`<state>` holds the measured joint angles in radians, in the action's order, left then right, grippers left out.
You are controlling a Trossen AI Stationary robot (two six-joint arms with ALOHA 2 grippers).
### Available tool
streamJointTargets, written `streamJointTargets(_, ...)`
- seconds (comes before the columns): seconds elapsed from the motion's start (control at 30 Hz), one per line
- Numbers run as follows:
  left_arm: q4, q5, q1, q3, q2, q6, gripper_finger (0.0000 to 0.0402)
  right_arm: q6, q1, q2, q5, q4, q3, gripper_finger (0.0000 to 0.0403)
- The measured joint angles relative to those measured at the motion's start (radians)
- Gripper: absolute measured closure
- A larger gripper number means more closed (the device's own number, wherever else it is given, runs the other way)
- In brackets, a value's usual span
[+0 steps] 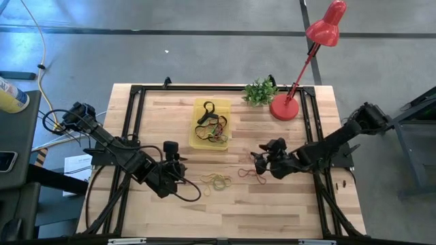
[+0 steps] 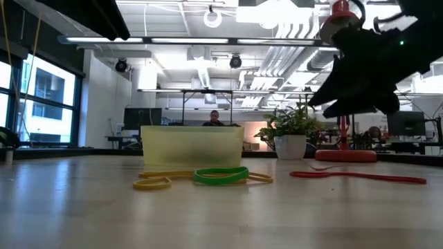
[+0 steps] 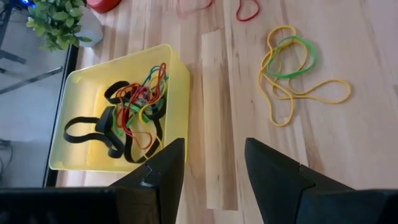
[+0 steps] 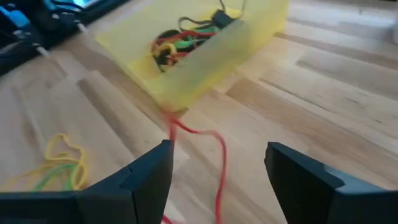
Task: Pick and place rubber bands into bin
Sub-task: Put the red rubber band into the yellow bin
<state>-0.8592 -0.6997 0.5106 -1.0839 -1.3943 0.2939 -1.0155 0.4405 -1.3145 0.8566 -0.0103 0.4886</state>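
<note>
The yellow bin [image 1: 200, 141] [image 3: 74, 155] [image 4: 249, 31] sits on the table's far middle and holds several rubber bands [image 1: 212, 126] [image 3: 134, 109] in black, red, green and orange. Loose yellow and green bands [image 1: 216, 181] [image 3: 289, 59] [image 2: 220, 176] lie flat on the wood nearer the front. A red band [image 1: 246, 173] [image 4: 214, 155] [image 2: 360, 177] lies to their right. My left gripper [image 1: 172, 148] [image 3: 214, 146] hovers open just left of the bin's near corner. My right gripper [image 1: 257, 162] [image 4: 219, 148] is open above the red band, pointing toward the bin.
A red desk lamp, its round base [image 1: 284, 107] [image 2: 346, 155] on the table, and a small potted plant [image 1: 259, 91] [image 3: 59, 22] stand at the far edge, right of the bin. A black frame [image 1: 133, 116] runs around the tabletop. Bare wood lies along the near edge.
</note>
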Motion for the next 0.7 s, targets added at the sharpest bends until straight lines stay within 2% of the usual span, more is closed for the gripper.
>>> streamJointTargets(0.07,-0.004,-0.006,0.000,0.000,-0.002,0.000,0.0245,-0.038,0.012,0.001,-0.025,-0.006,0.002,0.0165)
streamJointTargets(0.1,-0.005,-0.008,0.000,0.000,-0.003,0.000,0.0245,0.000,0.018,0.009,-0.026,0.009,0.015,0.0168)
streamJointTargets(0.13,-0.004,-0.010,-0.001,0.000,-0.003,0.000,0.0245,0.022,0.043,0.011,0.007,0.018,0.031,0.0171)
streamJointTargets(0.27,-0.004,-0.032,-0.008,0.000,-0.003,-0.002,0.0245,-0.036,0.058,0.014,0.006,-0.103,0.052,0.0191)
streamJointTargets(0.4,0.004,-0.026,-0.031,0.000,-0.003,-0.012,0.0245,0.086,0.068,0.023,-0.032,-0.027,0.057,0.0214)
streamJointTargets(0.5,0.037,-0.021,-0.047,0.000,-0.003,-0.045,0.0245,0.139,0.056,0.032,-0.058,-0.042,0.056,0.0228)
streamJointTargets(0.7,0.114,-0.007,-0.082,0.000,-0.003,-0.130,0.0245,0.081,-0.078,0.010,-0.326,-0.157,0.053,0.0253)
